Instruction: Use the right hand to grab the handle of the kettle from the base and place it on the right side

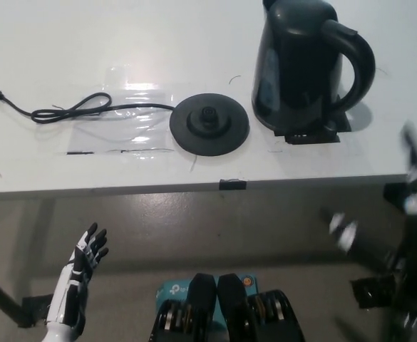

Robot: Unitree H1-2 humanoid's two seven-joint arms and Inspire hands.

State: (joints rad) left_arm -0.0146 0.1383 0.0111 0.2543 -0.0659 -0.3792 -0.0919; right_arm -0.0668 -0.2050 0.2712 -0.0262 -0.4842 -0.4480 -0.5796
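1. Left robot hand (80, 274): idle below the surface (87, 43) edge at lower left, off the work area. Fingers spread, nothing held.
2. Cord (58, 110): lies on the surface at the left and runs to the base.
3. Base (209, 124): bare, flat on the surface near centre. The kettle is not on it.
4. Kettle (301, 64): stands upright on the surface at about 2 o'clock from the base, just beside it and apart from it. Its handle (358, 60) faces 3 o'clock, toward the right edge.
5. Right robot hand (411, 182): a blurred shape at the right border, across the surface edge, at about 5 o'clock from the kettle and well apart from it. It holds nothing; its finger spread cannot be read through the blur.
6. Step in hand, as judged: the placement reads as finished, with the kettle off the base and on the right side, released.
7. Next move, as judged: only bringing the right arm to rest clear of the surface; no further grasp is called for.
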